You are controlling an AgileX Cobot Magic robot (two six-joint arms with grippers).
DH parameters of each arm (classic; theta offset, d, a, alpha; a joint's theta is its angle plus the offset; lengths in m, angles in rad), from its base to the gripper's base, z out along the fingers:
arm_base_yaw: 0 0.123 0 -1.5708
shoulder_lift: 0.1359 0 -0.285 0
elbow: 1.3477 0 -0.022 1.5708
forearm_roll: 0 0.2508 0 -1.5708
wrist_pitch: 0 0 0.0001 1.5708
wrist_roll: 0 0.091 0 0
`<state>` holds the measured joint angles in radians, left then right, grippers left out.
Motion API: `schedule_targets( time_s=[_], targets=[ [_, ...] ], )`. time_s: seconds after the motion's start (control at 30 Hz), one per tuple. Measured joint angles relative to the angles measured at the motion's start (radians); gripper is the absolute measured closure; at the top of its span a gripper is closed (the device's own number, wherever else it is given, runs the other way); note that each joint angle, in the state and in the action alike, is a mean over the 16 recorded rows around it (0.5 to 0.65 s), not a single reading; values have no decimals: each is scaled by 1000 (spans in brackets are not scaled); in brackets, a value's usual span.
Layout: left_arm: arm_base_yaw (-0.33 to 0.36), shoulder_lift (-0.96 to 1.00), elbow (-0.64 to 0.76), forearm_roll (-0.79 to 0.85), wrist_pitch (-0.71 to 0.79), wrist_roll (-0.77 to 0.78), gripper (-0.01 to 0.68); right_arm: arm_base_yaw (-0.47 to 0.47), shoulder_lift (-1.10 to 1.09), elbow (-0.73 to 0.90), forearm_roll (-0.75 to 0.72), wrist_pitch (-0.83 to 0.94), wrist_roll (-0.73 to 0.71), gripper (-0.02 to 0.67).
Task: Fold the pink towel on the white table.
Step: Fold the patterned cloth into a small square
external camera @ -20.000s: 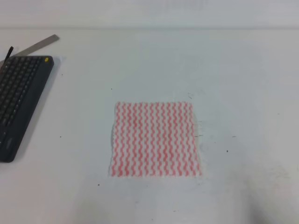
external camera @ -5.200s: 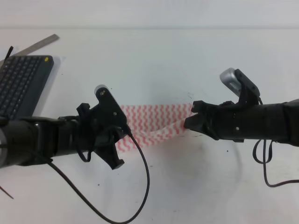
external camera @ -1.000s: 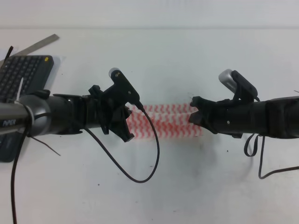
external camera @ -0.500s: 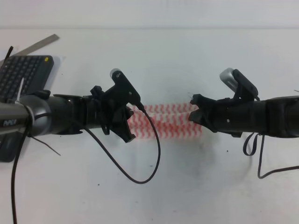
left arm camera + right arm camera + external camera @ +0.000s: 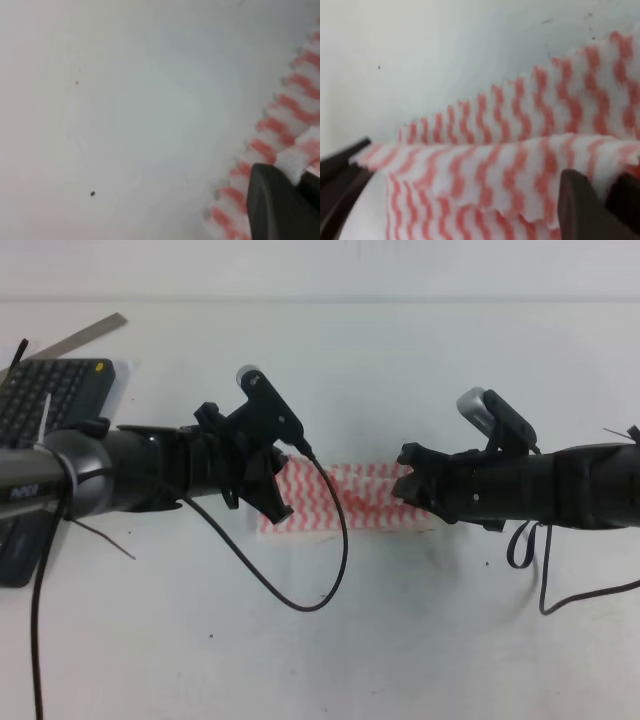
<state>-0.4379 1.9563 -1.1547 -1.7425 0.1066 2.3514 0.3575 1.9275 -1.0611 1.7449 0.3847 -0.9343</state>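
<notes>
Pink towel point(image 5: 355, 497) between 2 grippers

Free room and obstacles, high view. The two arms lie across the middle of the table point(image 5: 330, 660), the left gripper point(image 5: 272, 485) and right gripper point(image 5: 408, 480) at either end of the towel point(image 5: 350, 502), each apparently pinching a fold. A cable point(image 5: 325, 570) loops over the towel's left part and onto the near table. The keyboard point(image 5: 40, 420) and a ruler point(image 5: 85, 335) occupy the far left. Bare tabletop spans the far side and near right.
</notes>
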Motion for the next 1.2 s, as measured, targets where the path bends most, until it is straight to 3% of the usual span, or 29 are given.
schedule_targets(
  time_s=[0.4, 0.67, 0.93, 1.2],
  targets=[
    [0, 34, -23, -1, -7, -6, 671, 0, 17, -6, -2, 23, -45, 441],
    [0, 35, -27, -1, 8, -10, 614, -3, 16, -18, 13, 26, -46, 350],
    [0, 35, -27, -1, 12, -11, 531, -8, 25, -55, 29, 25, -46, 336],
    [0, 36, -27, -1, 3, -13, 501, -9, 47, -92, 21, 6, -55, 334]
  ],
)
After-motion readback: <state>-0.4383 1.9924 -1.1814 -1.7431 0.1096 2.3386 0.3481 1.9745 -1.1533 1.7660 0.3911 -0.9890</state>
